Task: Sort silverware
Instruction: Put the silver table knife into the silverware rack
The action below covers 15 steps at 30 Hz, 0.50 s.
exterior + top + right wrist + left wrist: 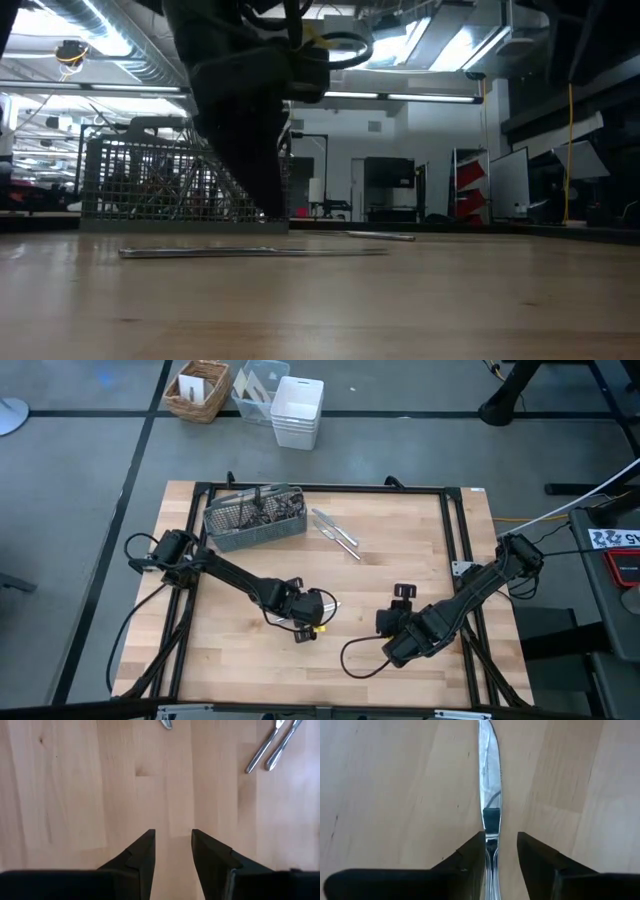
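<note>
Caddy (pixel 254 520) sits near table's (pixel 420 550) far-left corner, silverware standing in it. Two loose pieces (pixel 336 531) lie just right of it, toward the far edge. A knife (pixel 490 795) lies flat near table centre, left gripper (pixel 322 610) over it. Right gripper (pixel 402 596) sits to the right, toward the near edge.

We see a tabletop (pixel 400 560) of pale, matt, smooth wood planks. The knife (pixel 489 795) is polished, mirror-bright metal. The caddy (pixel 255 518) is grey wire mesh. The left hand (pixel 500 857) has matt black fingers (pixel 470 857).
</note>
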### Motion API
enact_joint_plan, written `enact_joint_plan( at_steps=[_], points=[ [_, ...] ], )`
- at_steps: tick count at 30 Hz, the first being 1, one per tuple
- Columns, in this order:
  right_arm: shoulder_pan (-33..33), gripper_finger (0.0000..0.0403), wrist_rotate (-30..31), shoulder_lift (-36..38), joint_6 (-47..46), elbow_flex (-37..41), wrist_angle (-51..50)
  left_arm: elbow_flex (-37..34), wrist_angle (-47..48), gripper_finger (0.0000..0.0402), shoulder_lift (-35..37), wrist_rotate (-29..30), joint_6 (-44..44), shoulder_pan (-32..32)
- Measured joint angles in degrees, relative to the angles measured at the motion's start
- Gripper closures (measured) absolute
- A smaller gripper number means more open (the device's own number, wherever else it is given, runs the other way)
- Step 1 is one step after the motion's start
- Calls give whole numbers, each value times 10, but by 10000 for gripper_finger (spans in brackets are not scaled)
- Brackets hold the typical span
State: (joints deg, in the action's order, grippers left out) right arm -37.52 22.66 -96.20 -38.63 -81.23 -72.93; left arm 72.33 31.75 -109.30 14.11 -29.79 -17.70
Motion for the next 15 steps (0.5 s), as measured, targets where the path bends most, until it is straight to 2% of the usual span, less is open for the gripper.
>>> enact_joint_plan(
  at_steps=[7, 10, 15],
  points=[
    [-4, 275, 52, 32, 37, 0, 0, -26, -13, 304, 0, 0, -20, 1],
    [-4, 275, 79, 70, 55, 0, -1, -41, -19, 305, 0, 0, -24, 1],
    [-3, 275, 161, 148, 91, 2, 3, -50, -29, 306, 0, -3, -30, 1]
  ],
)
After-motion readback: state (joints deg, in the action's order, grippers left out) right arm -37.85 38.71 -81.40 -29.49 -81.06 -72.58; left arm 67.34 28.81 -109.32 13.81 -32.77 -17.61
